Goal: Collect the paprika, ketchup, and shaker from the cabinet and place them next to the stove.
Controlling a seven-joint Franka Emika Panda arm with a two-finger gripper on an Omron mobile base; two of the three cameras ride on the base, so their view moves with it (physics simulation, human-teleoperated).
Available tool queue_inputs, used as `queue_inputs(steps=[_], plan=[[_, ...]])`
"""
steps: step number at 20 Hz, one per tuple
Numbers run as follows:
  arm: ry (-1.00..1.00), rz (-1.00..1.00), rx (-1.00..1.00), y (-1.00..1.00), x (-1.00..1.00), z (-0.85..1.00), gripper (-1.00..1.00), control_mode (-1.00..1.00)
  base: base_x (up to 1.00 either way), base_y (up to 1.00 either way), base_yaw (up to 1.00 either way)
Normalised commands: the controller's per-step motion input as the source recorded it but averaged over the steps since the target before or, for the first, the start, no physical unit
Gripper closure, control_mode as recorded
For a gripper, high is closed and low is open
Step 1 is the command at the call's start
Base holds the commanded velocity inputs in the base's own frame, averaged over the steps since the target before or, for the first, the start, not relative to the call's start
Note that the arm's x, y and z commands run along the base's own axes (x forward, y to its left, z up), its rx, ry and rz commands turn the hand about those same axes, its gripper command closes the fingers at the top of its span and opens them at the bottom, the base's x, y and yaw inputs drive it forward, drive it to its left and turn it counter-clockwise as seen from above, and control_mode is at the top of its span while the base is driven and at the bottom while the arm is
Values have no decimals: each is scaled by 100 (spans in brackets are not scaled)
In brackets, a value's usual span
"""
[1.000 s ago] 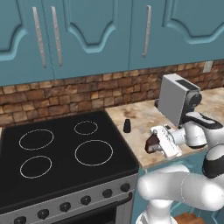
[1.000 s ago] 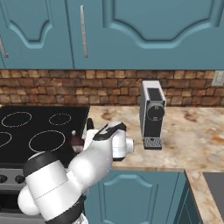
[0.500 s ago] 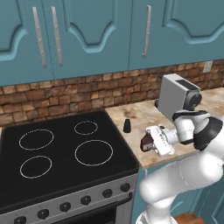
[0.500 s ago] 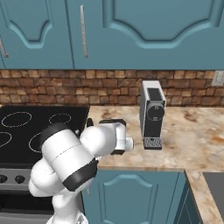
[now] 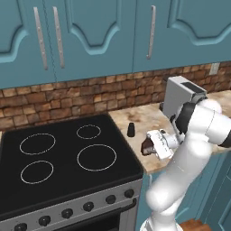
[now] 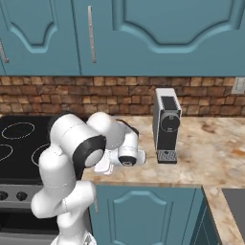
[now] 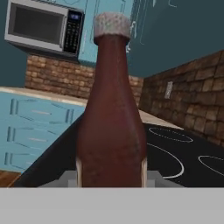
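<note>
While clamped, ketchup (image 7: 112,113) sits between end effector (image 5: 151,145) fingers.

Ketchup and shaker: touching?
Apart. Left base view shows bare counter between the shaker by the stove and the ketchup at the claw.

Glossy white arm (image 5: 189,149), dark joints

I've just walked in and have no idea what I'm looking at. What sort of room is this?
A home-style kitchen, computer-rendered by the look of it. The signs: a black stove with ring burners, teal wall cabinet doors above a brick backsplash, and a coffee machine on the stone counter.
</note>
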Motion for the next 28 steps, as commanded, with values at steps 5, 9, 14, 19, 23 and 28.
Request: queue_inputs(steps=[5, 9, 14, 19, 23, 28], plan=[[0, 0, 1, -4, 37, -38, 100, -100, 0, 0, 0], [0, 0, 0, 0, 24, -42, 100, -100, 0, 0, 0], [0, 0, 0, 0, 17, -40, 100, -100, 0, 0, 0], [-6, 1, 0, 0, -14, -3, -100, -100, 0, 0, 0], [-16, 0, -3, 0, -45, 31, -100, -100, 0, 0, 0], [-9, 0, -6, 0, -16, 39, -100, -100, 0, 0, 0]])
